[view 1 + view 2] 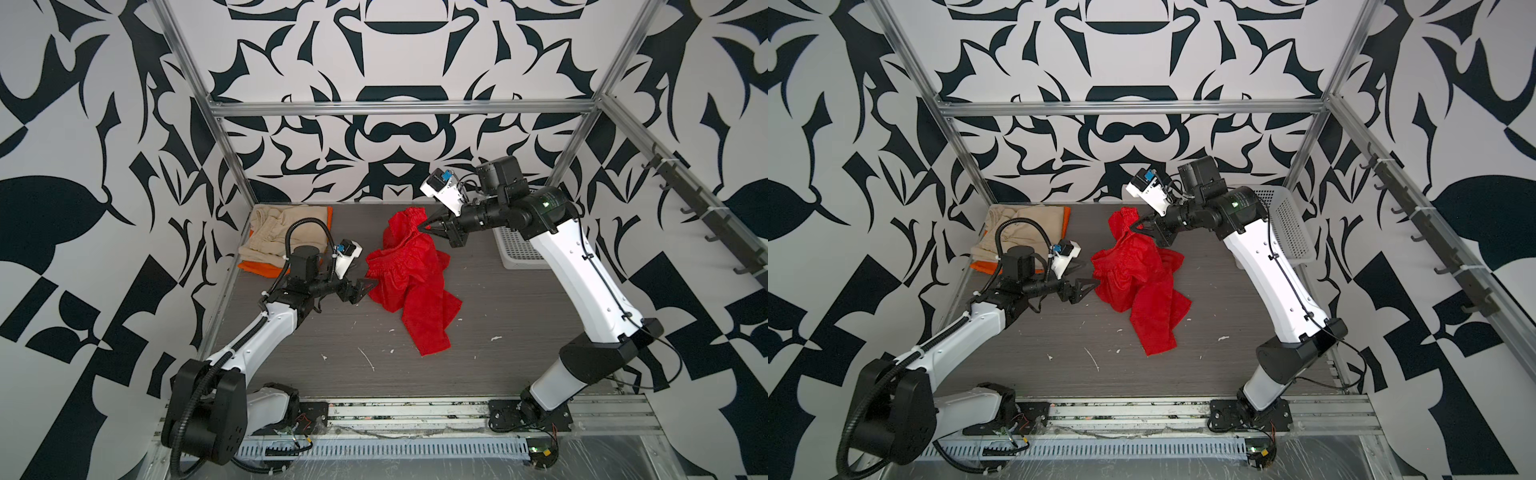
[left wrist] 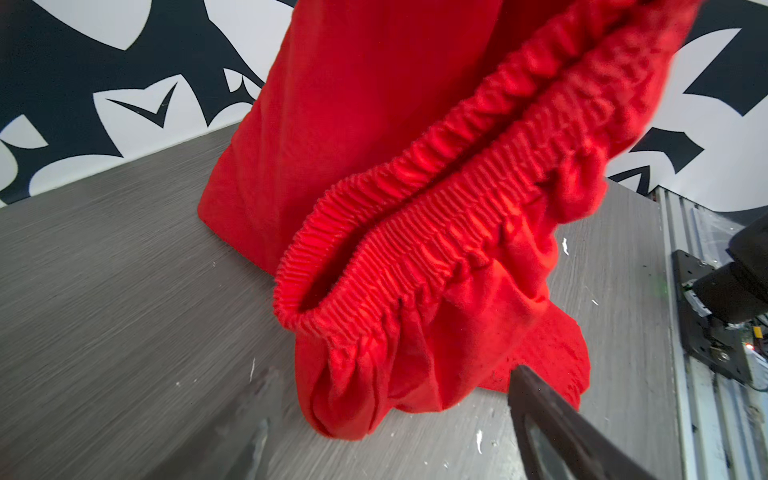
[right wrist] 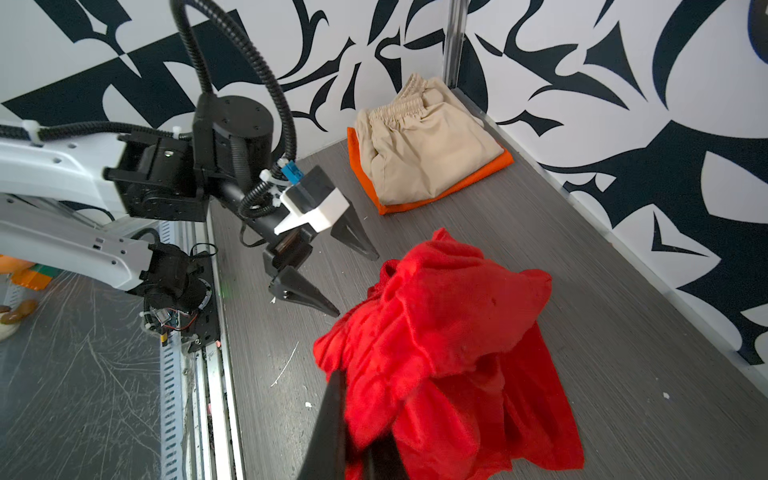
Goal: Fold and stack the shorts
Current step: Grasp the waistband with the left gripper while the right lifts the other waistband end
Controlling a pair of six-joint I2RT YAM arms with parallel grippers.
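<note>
Red shorts (image 1: 409, 274): mid-table and partly lifted; the upper bunch hangs from the right claw and the legs trail on the grey table (image 1: 498, 332).
Cloth feel: soft, light and limp, with a textured weave; likely to sag and twist rather than keep a shape. Neither slippery nor fragile.
Right gripper (image 1: 426, 226): pinched closed on a bunch of the red fabric near its top.
Left gripper (image 3: 357, 286): jaws spread wide and empty, just beside the gathered waistband (image 2: 415, 232).
Where to grip: the waistband's free end looks best, thick and ridged; thin leg cloth would probably yield one layer only.
Folded stack: beige shorts (image 1: 274, 232) lie on orange shorts (image 1: 259, 268) in the far left corner, well apart from the red pair.
Basket (image 1: 515, 249): white and perforated, behind the right arm, out of the way.
Obstacles: nothing lies between the left claw and the waistband.
</note>
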